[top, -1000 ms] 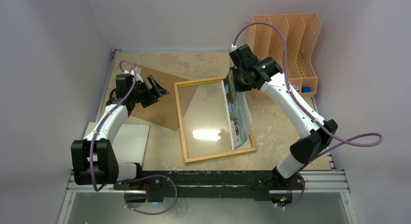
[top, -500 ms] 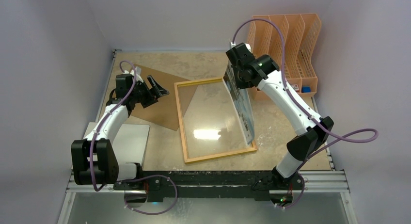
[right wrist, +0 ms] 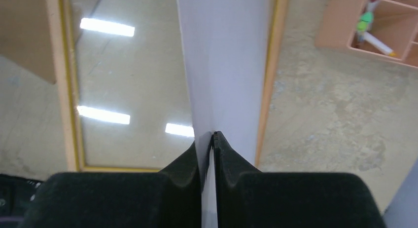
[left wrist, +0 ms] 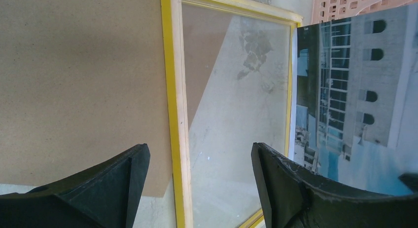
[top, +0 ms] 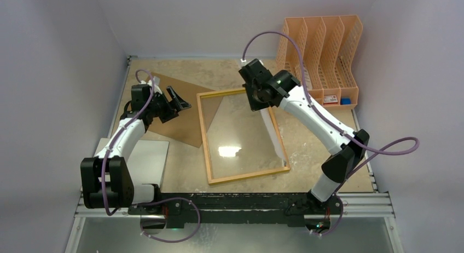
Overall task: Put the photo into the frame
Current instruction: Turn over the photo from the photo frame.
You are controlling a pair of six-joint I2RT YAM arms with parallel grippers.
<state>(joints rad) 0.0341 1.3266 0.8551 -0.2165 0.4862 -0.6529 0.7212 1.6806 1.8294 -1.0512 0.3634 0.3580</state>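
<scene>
Right jaws pinch the top edge of the large paper building print. It has swung from leaning rightward to near upright along the right rail of the yellow-edged rectangular picture frame. Left jaws spread, idle. Judgement: lowering face-down comes next.

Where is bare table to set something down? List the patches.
Bare table: the far strip beyond the yellow-edged wooden picture frame, and right of it, nearer than the peach plastic file rack. Crowded left: brown backing board, grey-white flat panel.
</scene>
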